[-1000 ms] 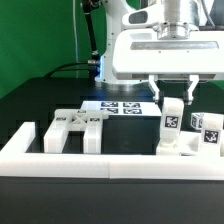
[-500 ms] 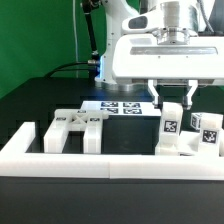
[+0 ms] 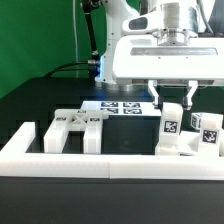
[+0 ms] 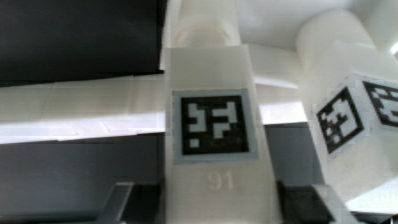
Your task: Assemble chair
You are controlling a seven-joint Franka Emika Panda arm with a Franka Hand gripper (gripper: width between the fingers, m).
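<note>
An upright white chair part (image 3: 172, 125) with a black-and-white tag stands at the exterior view's right. Another tagged white part (image 3: 208, 131) is right beside it. My gripper (image 3: 172, 98) hangs directly over the upright part, closed on it, with one finger on each side of its top. In the wrist view the tagged bar (image 4: 214, 110) runs between the two dark fingers (image 4: 135, 200); the gripper (image 4: 215, 198) clamps it. A second tagged part (image 4: 361, 112) is beside the bar. More white chair parts (image 3: 76, 125) lie at the exterior view's left.
The long white border wall (image 3: 110, 160) runs along the front and turns back at the exterior view's left (image 3: 24, 135). The marker board (image 3: 115, 107) lies flat behind the parts. The robot's base (image 3: 100, 68) and a green backdrop are at the rear.
The gripper has come down a little with the upright part. The tagged part beside it has shifted slightly left. The other parts have not moved.
</note>
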